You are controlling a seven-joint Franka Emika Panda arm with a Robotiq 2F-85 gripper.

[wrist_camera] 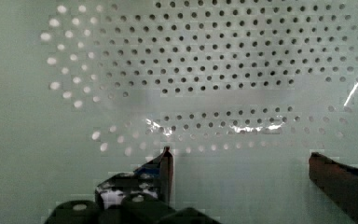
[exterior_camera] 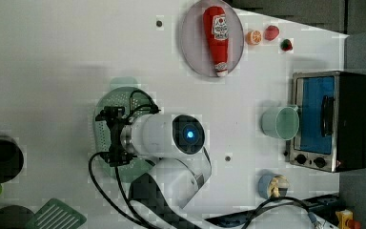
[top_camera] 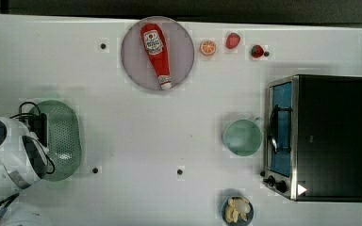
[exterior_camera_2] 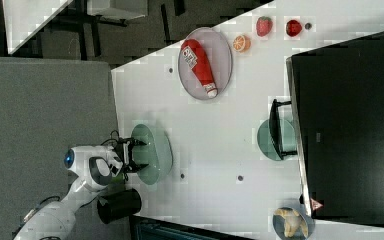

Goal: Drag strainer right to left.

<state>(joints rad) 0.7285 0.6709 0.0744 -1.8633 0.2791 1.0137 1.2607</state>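
The strainer (top_camera: 65, 137) is a pale sage-green oblong colander lying near the top view's left edge. My gripper (top_camera: 40, 141) hangs over the side of it nearest the top view's left. In the left view the gripper (exterior_camera: 112, 136) covers the middle of the strainer (exterior_camera: 124, 98). From the right view the gripper (exterior_camera_2: 139, 155) points into the strainer (exterior_camera_2: 156, 152). In the wrist view the open gripper (wrist_camera: 242, 161) is close over the strainer's perforated inside (wrist_camera: 214, 60), with nothing between its dark fingertips (wrist_camera: 165, 163). I cannot tell whether they touch it.
A grey-pink plate (top_camera: 134, 66) with a red ketchup bottle (top_camera: 156, 54) lies at the top view's upper middle, with an orange slice (top_camera: 208, 47) and two red fruits beside it. A green cup (top_camera: 242, 137) stands next to the toaster oven (top_camera: 320, 136). A small bowl (top_camera: 237, 210) sits below.
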